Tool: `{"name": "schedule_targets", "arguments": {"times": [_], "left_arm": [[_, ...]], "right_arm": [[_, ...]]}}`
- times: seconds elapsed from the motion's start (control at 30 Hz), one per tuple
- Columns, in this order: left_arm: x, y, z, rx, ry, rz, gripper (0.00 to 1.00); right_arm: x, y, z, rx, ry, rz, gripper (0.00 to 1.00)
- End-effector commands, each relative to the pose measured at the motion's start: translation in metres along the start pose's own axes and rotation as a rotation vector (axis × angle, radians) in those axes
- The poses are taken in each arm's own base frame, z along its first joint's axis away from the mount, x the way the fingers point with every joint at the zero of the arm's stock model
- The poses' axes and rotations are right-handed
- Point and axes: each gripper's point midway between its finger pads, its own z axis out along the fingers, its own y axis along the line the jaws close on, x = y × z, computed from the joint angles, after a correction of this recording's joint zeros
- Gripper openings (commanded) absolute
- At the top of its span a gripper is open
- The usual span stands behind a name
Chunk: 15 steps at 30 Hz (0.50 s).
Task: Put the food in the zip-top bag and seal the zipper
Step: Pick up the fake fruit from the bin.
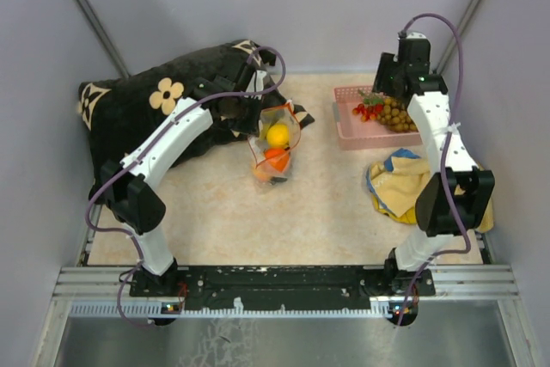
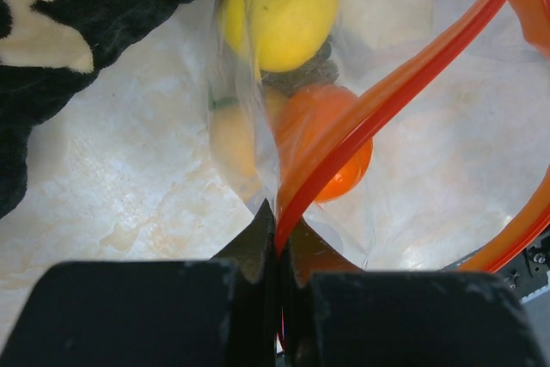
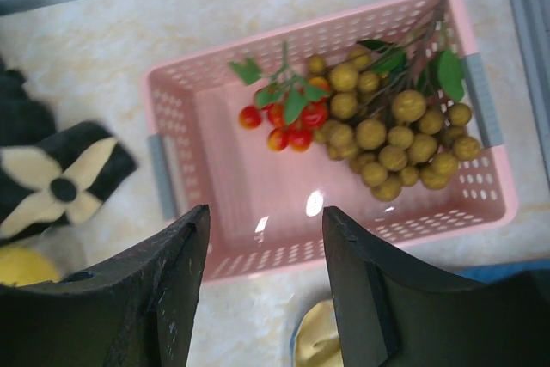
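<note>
- My left claw (image 2: 279, 251) is clamped tight on the zipper (image 2: 404, 83), the orange-red strip running up and away from the pinch toward 1 o'clock in its wrist view.
- That pinch holds the zip-top bag (image 1: 277, 148) up with its mouth gaping; from above it sits mid-tabletop, at about 3 o'clock of the black flowered cushion (image 1: 146, 105).
- Inside the bag I see a yellow fruit (image 2: 279, 10) at 12 o'clock of the pinch and an orange fruit (image 2: 331, 148) just beyond the strip.
- My right claw (image 3: 265, 277) hangs with its jaws apart and nothing between them, above the pink basket (image 3: 215, 169).
- In the basket, at 1 o'clock of that claw, lies the bunch of tan-brown balls (image 3: 391, 139) with green leaves; small red berries (image 3: 292, 122) sit just beside it at 12 o'clock.
- A yellow-and-blue cloth (image 1: 400, 182) lies at 6 o'clock of the basket.
- I judge the step in hand to be fetching the bunch: I'd come down over its thick middle, not the loose leaves, and close gently so it doesn't roll.
- Keep the left pinch steady so the mouth stays wide for the drop.
</note>
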Motion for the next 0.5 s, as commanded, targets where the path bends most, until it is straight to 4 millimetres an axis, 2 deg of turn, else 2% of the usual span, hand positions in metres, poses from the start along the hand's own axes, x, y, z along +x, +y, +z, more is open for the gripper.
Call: {"name": "schedule_targets", "arguments": {"times": [0.0, 0.17, 0.27, 0.47], "left_arm": [[-0.015, 0.000, -0.002, 0.003, -0.051, -0.006, 0.00], [-0.016, 0.005, 0.000, -0.027, -0.055, -0.018, 0.00], [-0.018, 0.006, 0.000, -0.035, -0.063, -0.017, 0.00], [-0.022, 0.009, -0.001, -0.057, -0.078, -0.016, 0.00]], "right_arm": [[-0.024, -0.034, 0.037, 0.076, -0.083, 0.043, 0.56], [-0.036, -0.070, 0.070, 0.163, -0.127, 0.099, 0.57], [-0.034, -0.090, 0.092, 0.214, -0.126, 0.121, 0.59], [-0.016, -0.116, 0.129, 0.270, -0.097, 0.139, 0.60]]}}
